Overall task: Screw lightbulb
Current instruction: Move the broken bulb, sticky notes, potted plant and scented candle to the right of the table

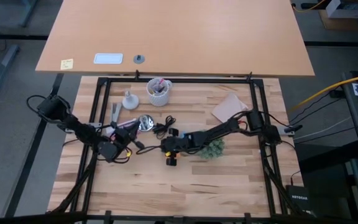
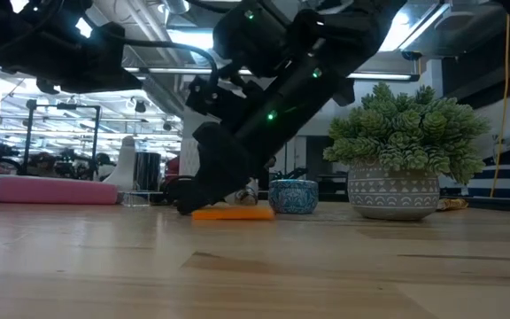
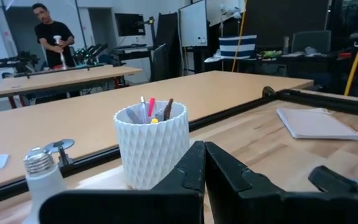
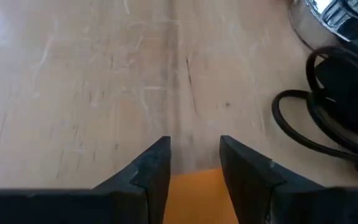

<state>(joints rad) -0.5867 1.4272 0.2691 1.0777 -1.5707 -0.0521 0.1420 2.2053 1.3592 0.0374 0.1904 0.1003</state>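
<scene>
Lightbulb: on the counter, in the far left part, just beside a white cup of pens, on the left of the cup. Stands upright, long axis vertical, with the metal thread on top and the white body under it; seen so in the left wrist view.

Left gripper: well above the counter, near the middle left, pointing to the far side. Jaws pressed together, holding nothing. From these jaws, lightbulb straight ahead toward the far side and a little to the left; cup ahead, slightly to the right. Probably the nearer arm for the pick, but needs first to open.

Right gripper: in the middle of the counter, well apart from the lightbulb. Jaws apart, empty, hanging over an orange sticky note. Cannot tell if touching the note. Shiny socket with black cord between the two grippers, nearer to the left one.

For the coming move, in my judgement: approach from the side or from above the thread, because of the vertical axis and the cup so close on the right.

Writing: no brand or label readable on the lightbulb, cup or socket. White letters on a dark box at the near right, too small to read with certainty.
</scene>
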